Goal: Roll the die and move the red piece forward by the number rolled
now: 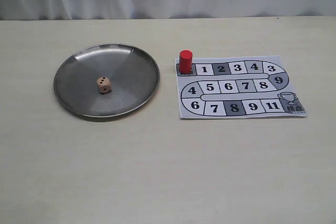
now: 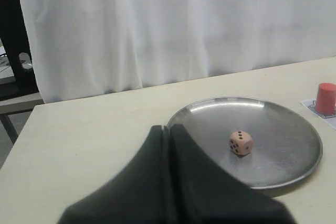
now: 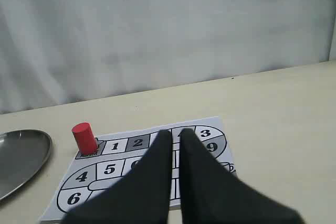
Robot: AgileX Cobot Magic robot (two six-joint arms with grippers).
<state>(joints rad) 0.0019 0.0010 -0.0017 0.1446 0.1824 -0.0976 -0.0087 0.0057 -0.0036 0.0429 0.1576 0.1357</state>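
The die (image 1: 104,84), a pale cube with black pips, lies in the middle of a round metal plate (image 1: 128,64) with two pips facing up. The red piece (image 1: 185,60) stands upright on the start square at the top left corner of the paper board (image 1: 239,85). Neither gripper shows in the exterior view. In the left wrist view my left gripper (image 2: 169,128) is shut and empty, short of the plate (image 2: 283,129) and the die (image 2: 241,142). My right gripper (image 3: 175,132) is shut and empty short of the board (image 3: 137,143), to the right of the red piece (image 3: 84,137).
The board's track runs 1, 2, 3, 4 along the top row beside the piece, then bends back down. The plate's edge (image 3: 21,156) lies close to the board's left side. A white curtain hangs behind the table's far edge.
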